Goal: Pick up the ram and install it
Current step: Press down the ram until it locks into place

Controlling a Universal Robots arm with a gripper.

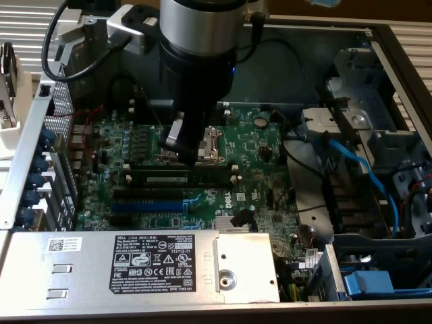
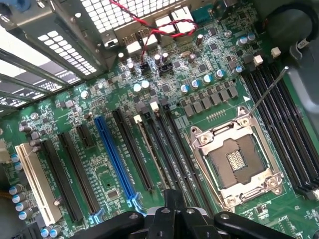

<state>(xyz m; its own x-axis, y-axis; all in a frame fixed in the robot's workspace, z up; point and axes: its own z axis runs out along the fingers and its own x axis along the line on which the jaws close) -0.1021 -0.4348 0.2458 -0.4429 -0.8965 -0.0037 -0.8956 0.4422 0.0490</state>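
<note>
The ram [image 1: 169, 179], a thin dark-green stick with a white label, stands on edge in one of the long black memory slots just in front of the CPU socket [image 1: 210, 143]. In the wrist view its thin top edge [image 2: 150, 152] runs along a slot between the blue expansion slot [image 2: 114, 159] and the open socket [image 2: 234, 162]. My gripper [image 1: 187, 154] hangs over the socket side of the slots, above the ram. Its black fingers [image 2: 172, 206] are shut together with nothing between them.
The motherboard [image 1: 263, 148] lies inside an open metal computer case. A silver power supply [image 1: 135, 266] lies along the near side. Blue cables [image 1: 358, 169] and drive bays fill the exterior view's right. A perforated rear panel [image 2: 114, 15] and red wires [image 2: 159, 30] border the board.
</note>
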